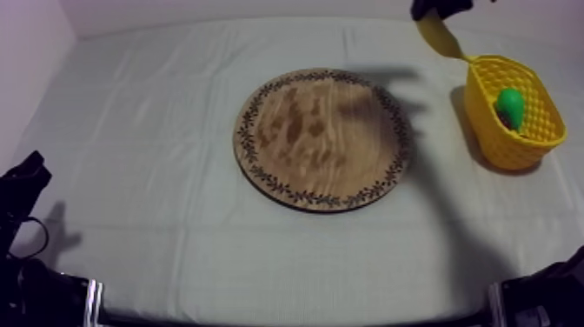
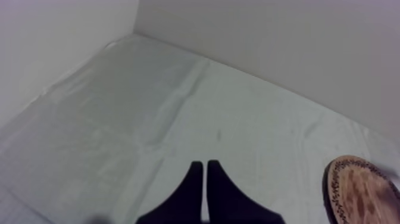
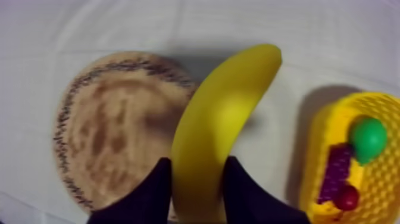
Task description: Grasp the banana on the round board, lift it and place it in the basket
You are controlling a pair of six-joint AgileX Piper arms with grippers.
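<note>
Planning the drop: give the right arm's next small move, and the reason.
Probably carry the banana sideways until it hangs over the yellow basket. The right pincer is shut on it, but it sits above the cloth between the wooden board and the basket, not yet over the opening.

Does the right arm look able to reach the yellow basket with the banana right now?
Probably yes. The right gripper, shut on the banana, hangs beside the yellow basket, and nothing stands between; its open top has room beside the pear.
</note>
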